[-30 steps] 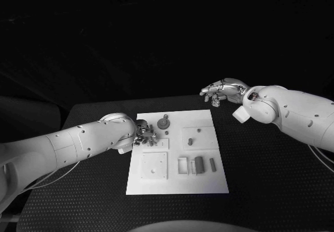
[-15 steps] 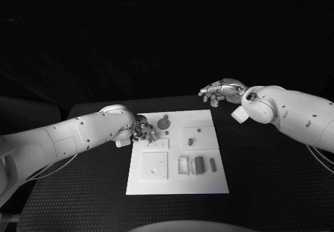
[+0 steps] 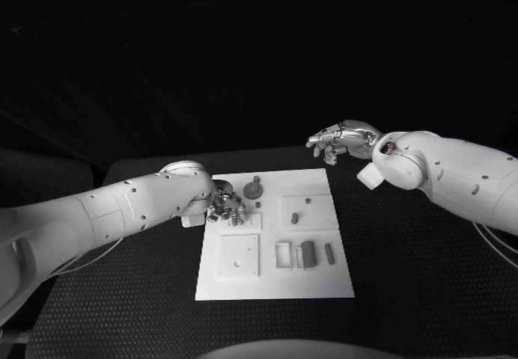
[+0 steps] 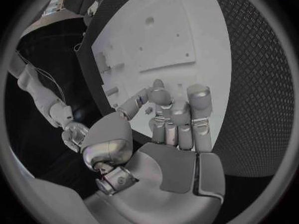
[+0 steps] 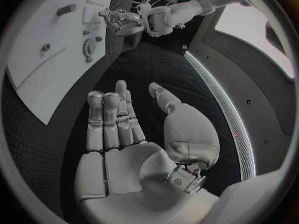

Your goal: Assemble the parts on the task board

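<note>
The white task board (image 3: 275,280) lies mid-table. My left hand (image 3: 227,205) hovers low over the board's far left part, beside a round gear-like part (image 3: 254,191). Its fingers (image 4: 179,120) are curled in with the thumb against them; I cannot tell whether a small piece sits between. My right hand (image 3: 343,140) hangs above the black table past the board's far right corner. In the right wrist view its fingers (image 5: 112,119) are stretched out apart and hold nothing. That view also shows the left hand (image 5: 121,21), the board (image 5: 31,59) and the gear-like part (image 5: 90,48).
A small part (image 3: 295,218) stands in a raised square plate on the board's right. Two cylindrical parts (image 3: 309,253) lie by open boxes near the front right. A square plate (image 3: 239,256) lies at the front left. Black table (image 3: 421,284) surrounds the board.
My left hand has moved a little farther from me and to the right, closer to the gear-like part. The right hand has barely moved.
</note>
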